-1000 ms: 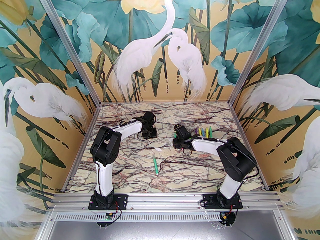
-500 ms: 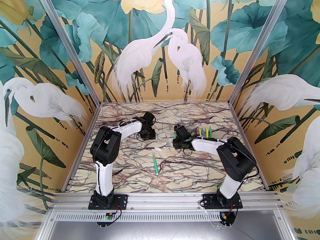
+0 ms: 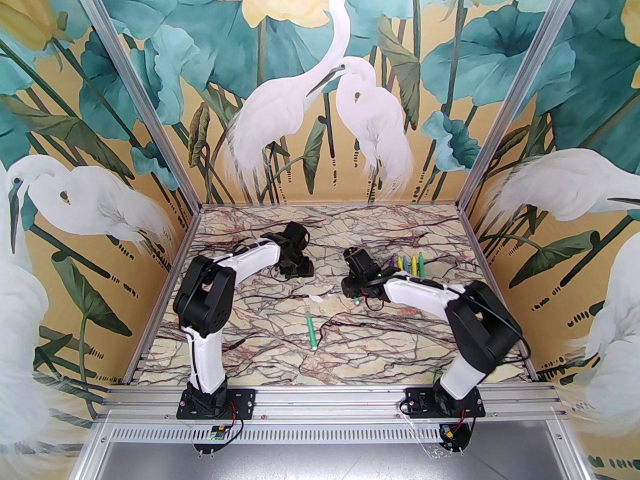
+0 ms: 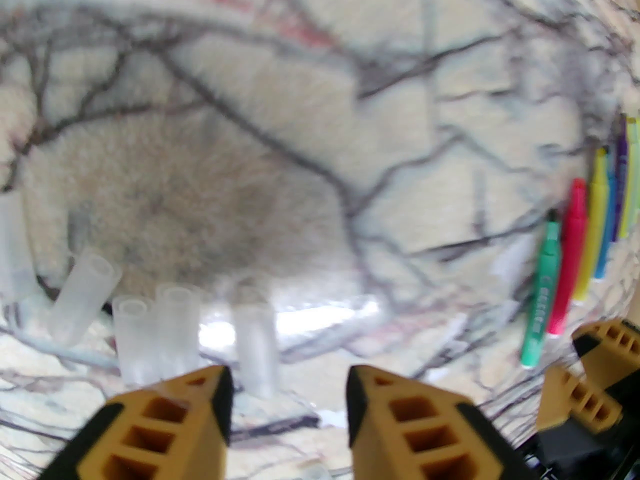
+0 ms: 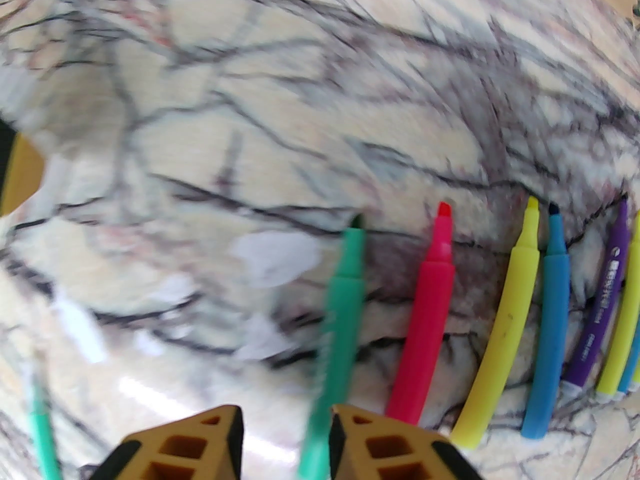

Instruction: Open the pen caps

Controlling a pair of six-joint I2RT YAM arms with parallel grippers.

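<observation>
Toward the worktop's far edge, looks like drop-off time
Right gripper [image 5: 285,418] has its jaws parted, green pen [image 5: 345,288] loose beside the row of pens [image 5: 425,313]. Left gripper [image 4: 288,383] is parted and empty over the clear caps [image 4: 170,328], left of centre. I'd lift both straight up so nothing drags.

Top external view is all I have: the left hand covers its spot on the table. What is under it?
Observer: Clear pen caps, clustered on the table just ahead of the left hand; its fingers stand apart, empty.
Operator: And the right hand?
Observer: A green pen sits in the gap between its fingers, not pinched, tip bare.
Operator: The row of pens beside it?
Observer: Every tip in frame there is bare, no cap on.
</observation>
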